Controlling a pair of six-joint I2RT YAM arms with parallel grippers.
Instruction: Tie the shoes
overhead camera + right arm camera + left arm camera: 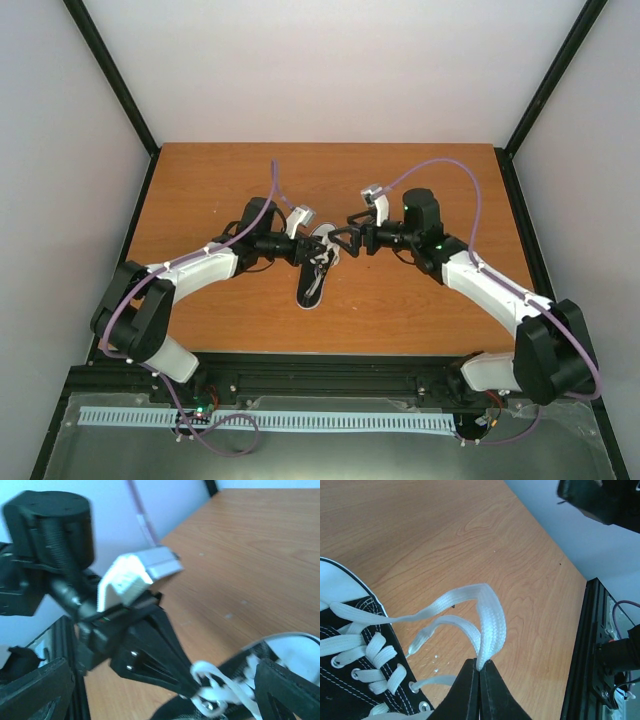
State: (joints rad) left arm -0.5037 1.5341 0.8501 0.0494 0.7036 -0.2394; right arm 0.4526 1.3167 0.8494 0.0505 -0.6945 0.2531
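A small black canvas shoe (311,288) with a white sole rim lies mid-table between the two arms. In the left wrist view its laced front (355,675) fills the lower left corner. My left gripper (480,667) is shut on a folded loop of white lace (491,617), held up off the wood. It hovers just over the shoe's lacing (318,258). My right gripper (350,241) stands wide open just right of the shoe, nothing between its fingers (287,692). In the blurred right wrist view the left gripper (165,650) pinches the lace (202,672) above the shoe (295,655).
The wooden table (220,190) is bounded by a black frame rail (580,645) on the near side and white walls around. The right arm's body (600,500) shows at the top right of the left wrist view. Purple cables (450,165) arc over both arms.
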